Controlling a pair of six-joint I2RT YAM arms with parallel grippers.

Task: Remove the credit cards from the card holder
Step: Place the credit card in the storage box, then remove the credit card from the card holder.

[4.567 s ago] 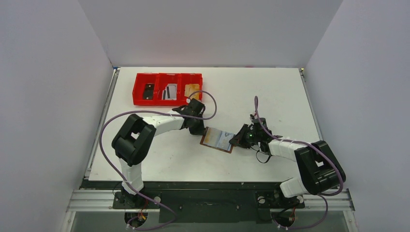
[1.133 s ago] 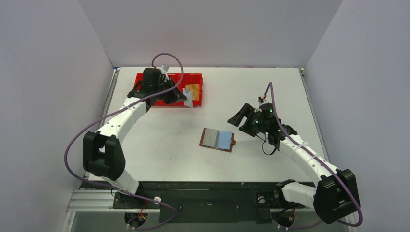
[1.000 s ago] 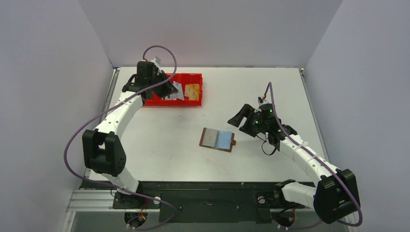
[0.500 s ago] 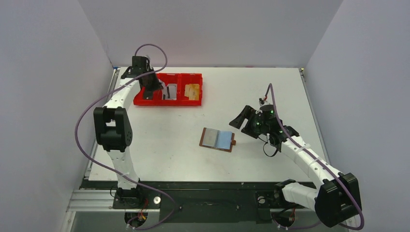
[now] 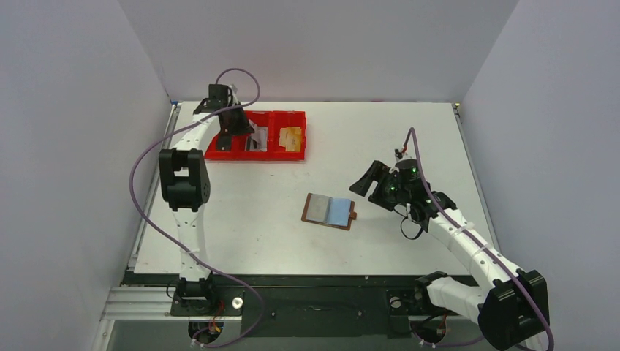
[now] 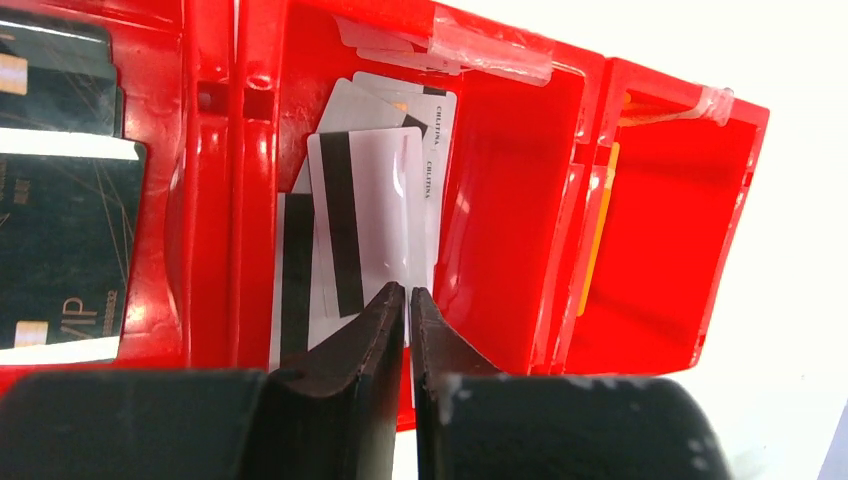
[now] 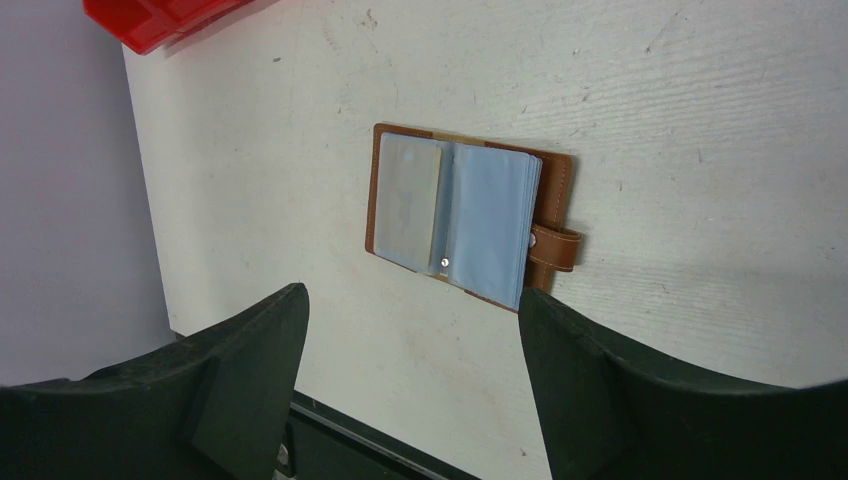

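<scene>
Top view, left claw [image 5: 226, 139]: reaches over the red tray [image 5: 296, 154] at the far left of the table [image 5: 409, 131].
Top view, right claw [image 5: 364, 183]: hovers just right of the card holder [image 5: 330, 211], not touching it.
Top view, card holder: lies open and flat near the middle of the table, well apart from the tray.
Left wrist view, left claw [image 6: 408, 292]: clenched, tips pressed together over the tray's [image 6: 215, 200] middle compartment; whether a card edge is nipped between them cannot be told.
Left wrist view, credit cards [image 6: 365, 220]: pale ones with dark stripes lie overlapping in the middle compartment.
Left wrist view, dark cards [image 6: 60, 230]: in the left compartment.
Left wrist view, orange card [image 6: 597, 230]: leans on edge against the right compartment's wall.
Right wrist view, right claw [image 7: 410, 300]: released, both fingers [image 7: 250, 370] spread wide, grasping nothing.
Right wrist view, card holder [image 7: 470, 215]: open on the table, grey-blue pockets up, the strap tab [image 7: 555, 248] sticking out of its right edge.
Right wrist view, tray [image 7: 150, 25]: one red corner at top left.
</scene>
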